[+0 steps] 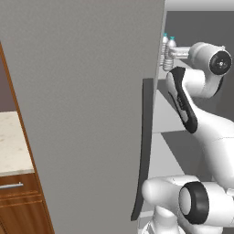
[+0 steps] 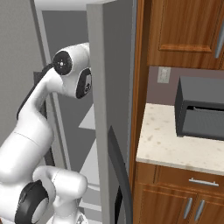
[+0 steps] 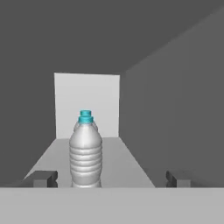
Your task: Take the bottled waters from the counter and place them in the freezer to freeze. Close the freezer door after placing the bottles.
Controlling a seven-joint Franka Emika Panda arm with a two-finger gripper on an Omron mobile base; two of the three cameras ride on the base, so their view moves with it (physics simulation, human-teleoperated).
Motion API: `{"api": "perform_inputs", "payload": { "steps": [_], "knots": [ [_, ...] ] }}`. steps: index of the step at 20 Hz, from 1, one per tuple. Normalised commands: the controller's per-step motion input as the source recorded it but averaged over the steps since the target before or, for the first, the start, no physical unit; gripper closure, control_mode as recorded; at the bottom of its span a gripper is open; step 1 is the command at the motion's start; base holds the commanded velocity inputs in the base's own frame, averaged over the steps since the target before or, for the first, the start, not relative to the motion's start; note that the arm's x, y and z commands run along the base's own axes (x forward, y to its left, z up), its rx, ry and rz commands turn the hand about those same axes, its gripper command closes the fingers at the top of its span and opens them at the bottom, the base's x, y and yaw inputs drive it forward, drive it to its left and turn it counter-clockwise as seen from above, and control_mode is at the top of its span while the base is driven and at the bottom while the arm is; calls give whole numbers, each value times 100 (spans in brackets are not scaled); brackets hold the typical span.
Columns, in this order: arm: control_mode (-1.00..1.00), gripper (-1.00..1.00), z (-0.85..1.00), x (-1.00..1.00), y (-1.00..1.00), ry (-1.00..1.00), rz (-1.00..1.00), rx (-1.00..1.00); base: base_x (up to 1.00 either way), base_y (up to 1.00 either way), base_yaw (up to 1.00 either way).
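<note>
**Bottle's on the freezer shelf, hand let go**

The hand [image 3: 109, 178] sits spread wide, holding nothing, with a bottle [image 3: 85, 151] standing upright on a freezer shelf [image 3: 120, 164] between its fingertips. I'd pull straight back so neither finger clips it. From the left base view two bottles [image 1: 167, 52] stand close together up there, but the freezer door [image 1: 87, 114] hides most of the interior, so their footing is hard to judge.
</note>
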Motion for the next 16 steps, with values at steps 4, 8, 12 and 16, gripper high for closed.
{"api": "perform_inputs", "payload": {
  "steps": [4, 8, 12, 16],
  "knots": [
    [-100, -100, 53, -99, -1, 0, -21, 3, 0, 0, 0],
    [-100, -100, 25, -100, 0, 0, -16, 2, 0, 0, 0],
    [-100, -100, 2, -100, 0, -1, -14, 6, 0, 0, 0],
    [-100, -100, 0, -100, 0, -4, -5, 15, 0, 0, 0]
  ]
}}
